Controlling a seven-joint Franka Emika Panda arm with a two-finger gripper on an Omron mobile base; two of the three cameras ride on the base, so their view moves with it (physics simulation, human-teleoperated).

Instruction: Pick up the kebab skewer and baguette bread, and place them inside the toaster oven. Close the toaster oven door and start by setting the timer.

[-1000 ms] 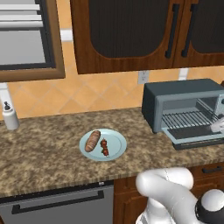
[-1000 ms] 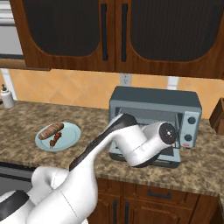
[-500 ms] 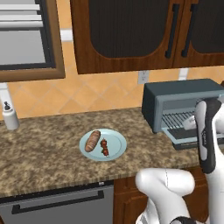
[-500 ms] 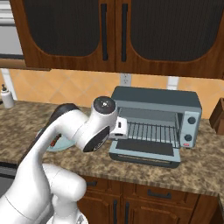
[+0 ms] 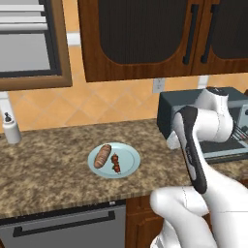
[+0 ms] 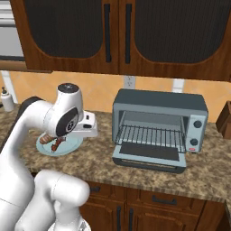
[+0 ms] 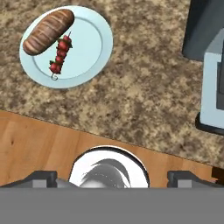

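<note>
Working big to small: the countertop (image 5: 53, 169) runs the width, w/ the toaster oven (image 6: 159, 128) at its right end, the toaster oven door (image 6: 150, 157) already dropped flat and the wire rack (image 6: 151, 135) bare, so nothing's loaded yet. The pale blue plate (image 7: 94, 46) sits well left of the oven near the counter's front edge. On it the baguette bread (image 7: 48, 31) and the kebab skewer (image 7: 61, 54) lie side by side, close but apparently not touching.

Your gripper (image 7: 111, 177) hangs above bare counter between plate and oven, fingers (image 7: 41, 177) spread wide, holding nothing.

For this step you prob. want the skewer first. Slide over the plate, turn the wrist so the fingers straddle the stick across its chunks, and descend straight. It's thin, so close low and keep clear of the loaf or you'll nudge it off the plate.

Vs. a sec ago: the arm has swung from in front of the oven mouth leftward toward the plate; food, plate and door haven't moved, opening unchanged.
</note>
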